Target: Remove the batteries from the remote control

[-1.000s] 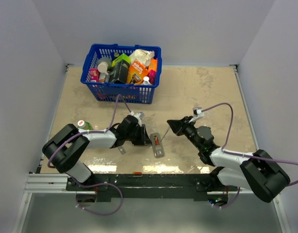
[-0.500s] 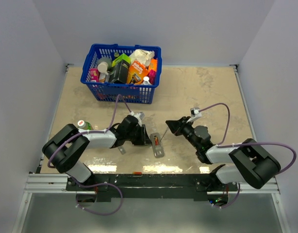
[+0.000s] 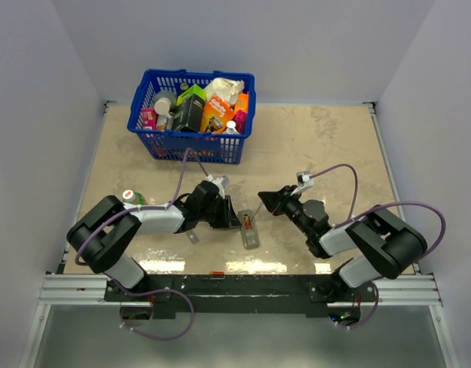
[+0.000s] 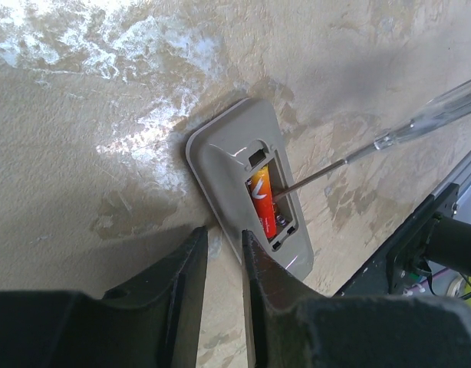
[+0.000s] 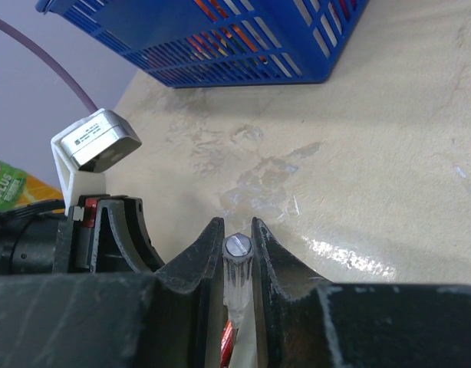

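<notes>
Remote (image 4: 247,195) lies back-up on my desk (image 4: 82,115) between my hands, grey, its recess showing one red-orange battery (image 4: 261,201). My left hand (image 4: 224,257) is nearly closed on nothing, just beside its edge. My right hand (image 5: 237,238) grips a screwdriver (image 4: 373,142), tip in the recess. Basket (image 3: 191,115) sits beyond.

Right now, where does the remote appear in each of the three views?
Top external: remote at lower centre, between the two grippers.
Left wrist: remote at centre, back up, a battery in its recess.
Right wrist: only a sliver at the bottom edge, under the tool.
Shared landmark: the tool.
</notes>
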`<state>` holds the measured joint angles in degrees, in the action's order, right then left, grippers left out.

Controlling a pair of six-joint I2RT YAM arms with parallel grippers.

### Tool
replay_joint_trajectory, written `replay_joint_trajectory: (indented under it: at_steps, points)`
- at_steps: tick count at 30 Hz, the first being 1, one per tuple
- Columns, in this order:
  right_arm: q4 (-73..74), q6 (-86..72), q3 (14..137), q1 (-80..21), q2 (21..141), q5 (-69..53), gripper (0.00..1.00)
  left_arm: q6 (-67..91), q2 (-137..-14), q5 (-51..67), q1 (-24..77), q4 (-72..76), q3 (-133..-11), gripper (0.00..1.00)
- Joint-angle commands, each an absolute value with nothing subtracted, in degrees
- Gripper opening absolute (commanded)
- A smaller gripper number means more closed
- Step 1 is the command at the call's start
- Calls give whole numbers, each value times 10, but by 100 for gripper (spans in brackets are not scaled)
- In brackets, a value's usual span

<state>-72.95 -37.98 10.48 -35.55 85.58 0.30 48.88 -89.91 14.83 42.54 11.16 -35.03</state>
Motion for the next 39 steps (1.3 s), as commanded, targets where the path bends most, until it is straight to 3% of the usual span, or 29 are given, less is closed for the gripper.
replay_joint_trajectory:
  at_steps: [1,19,39]
  points:
    - [-808,-374,98,-364,877,4,0,485,-900,153,428,132,-365,29]
    - [-838,-415,108,-382,889,6,0,476,-885,132,428,99,-359,29]
    - [-712,-365,153,-400,828,33,0,446,-823,40,411,1,-364,29]
